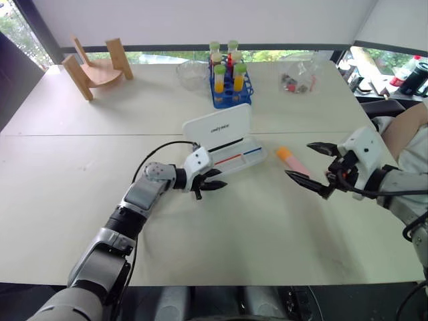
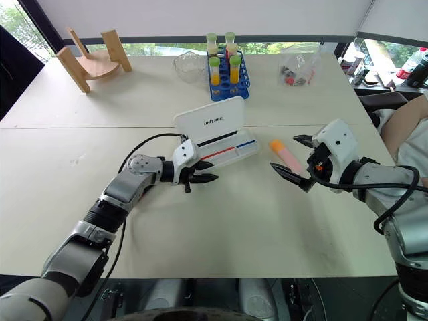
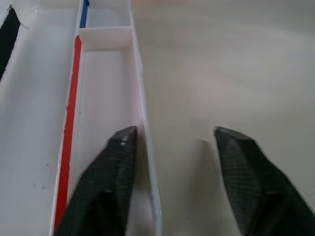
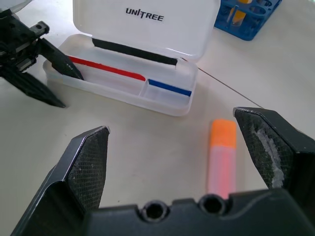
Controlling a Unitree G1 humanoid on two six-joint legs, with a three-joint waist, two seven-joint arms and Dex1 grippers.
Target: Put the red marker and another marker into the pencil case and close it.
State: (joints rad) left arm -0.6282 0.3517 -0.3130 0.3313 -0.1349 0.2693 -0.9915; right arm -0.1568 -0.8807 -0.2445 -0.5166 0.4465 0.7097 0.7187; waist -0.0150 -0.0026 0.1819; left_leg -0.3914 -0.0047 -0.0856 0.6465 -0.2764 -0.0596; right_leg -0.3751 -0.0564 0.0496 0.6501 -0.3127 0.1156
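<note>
The left tool (image 4: 37, 66), jaws apart, straddles the open pencil case's (image 4: 147, 29) front wall; the right tool (image 1: 314, 165) gapes wide near the pink-and-orange marker (image 4: 221, 157).

A blue rack (image 1: 231, 93) of capped tubes holding yellow and orange liquid stands on the pale desk (image 1: 100, 174) well beyond both tools, with a clear glass bowl (image 1: 192, 73) just beside it. A crumpled clear bag (image 1: 299, 78) with small dark items lies far past the right tool. A wooden stand (image 1: 97, 67) sits at the far corner, well beyond the left tool.
</note>
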